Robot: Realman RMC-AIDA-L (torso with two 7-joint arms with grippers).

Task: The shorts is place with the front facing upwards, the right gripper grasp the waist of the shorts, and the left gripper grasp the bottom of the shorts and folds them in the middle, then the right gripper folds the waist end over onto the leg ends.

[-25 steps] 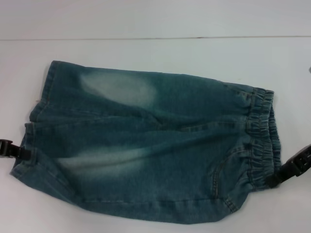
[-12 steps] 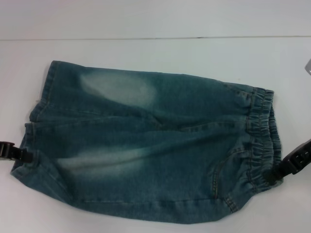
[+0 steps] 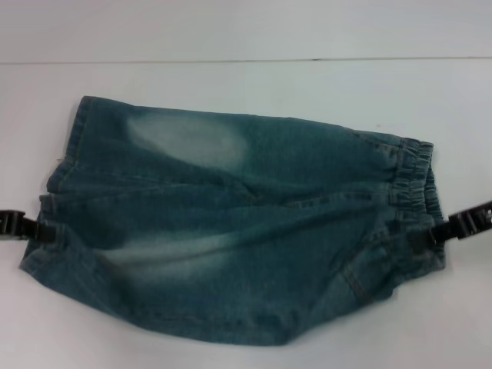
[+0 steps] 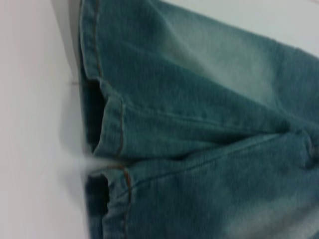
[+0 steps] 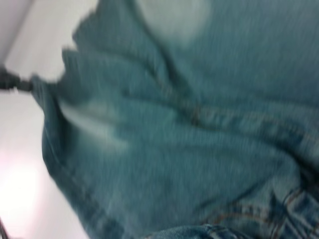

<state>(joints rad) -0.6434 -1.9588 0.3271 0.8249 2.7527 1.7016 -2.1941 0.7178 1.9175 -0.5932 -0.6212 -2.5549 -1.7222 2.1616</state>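
Blue denim shorts (image 3: 246, 223) lie front up on the white table (image 3: 231, 81), with the elastic waist (image 3: 415, 173) to the right and the leg hems (image 3: 65, 165) to the left. My left gripper (image 3: 42, 231) is shut on the near leg hem. At the right edge, my right gripper (image 3: 438, 233) is shut on the near part of the waist, and the near waist corner is pulled up off the table. The left wrist view shows both leg hems (image 4: 112, 129) close up. Denim (image 5: 199, 139) fills the right wrist view, and the left gripper (image 5: 12, 82) shows at its far end.
The table's back edge (image 3: 246, 60) runs across the far side, with a pale wall behind it. Bare white tabletop surrounds the shorts on all sides.
The right gripper has moved away from me, dragging the near edge of the shorts with it. It has also risen, lifting the near waist corner.
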